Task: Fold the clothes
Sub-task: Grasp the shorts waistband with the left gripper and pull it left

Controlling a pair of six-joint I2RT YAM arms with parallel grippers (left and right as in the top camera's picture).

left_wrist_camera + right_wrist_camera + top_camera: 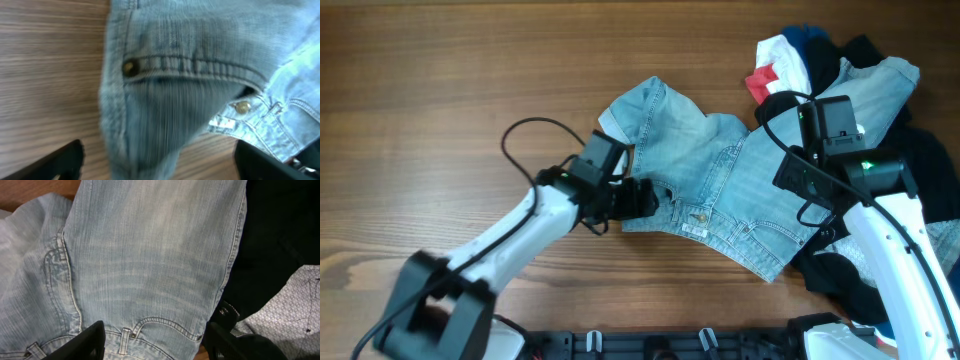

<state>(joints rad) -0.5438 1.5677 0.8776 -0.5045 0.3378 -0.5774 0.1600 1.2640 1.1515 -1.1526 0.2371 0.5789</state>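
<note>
Top view: the pale-blue faded denim jeans [730,180] lie crumpled in the mid of the brown wooden table [450,80]. One blue part reaches into the heap of other clothes [930,160] (white, red, navy, black) at far right. The left claw [642,198] sits at the jeans' left waistband edge. The right arm [885,240] leans over the jeans' right side. Its claw tips are hidden here.

Left wrist view (a bit blurry): the left claw is released, fingers wide apart. A soft hump of denim lies btwn them, not pinched. A round brass rivet [130,67], a metal button [243,106] & a white label [220,122] show.

Right wrist view: the right claw [157,342] is released too, fingers spread over a pocket seam. A black cloth [280,230] & a white dotted cloth [290,310] lie just beside the jeans.

Step now, prob.: get the jeans flat before folding. To do it well, each claw should bite the thick waistband, not thin cloth. Then pull apart sideways so bumps go smooth. The right claw must not grab the black cloth w/ the denim.

Stuff: the denim is thick & ribbed, stiff at the double-stitched seams, so it keeps lumps. The table looks smooth, so the cloth should slide easy.
</note>
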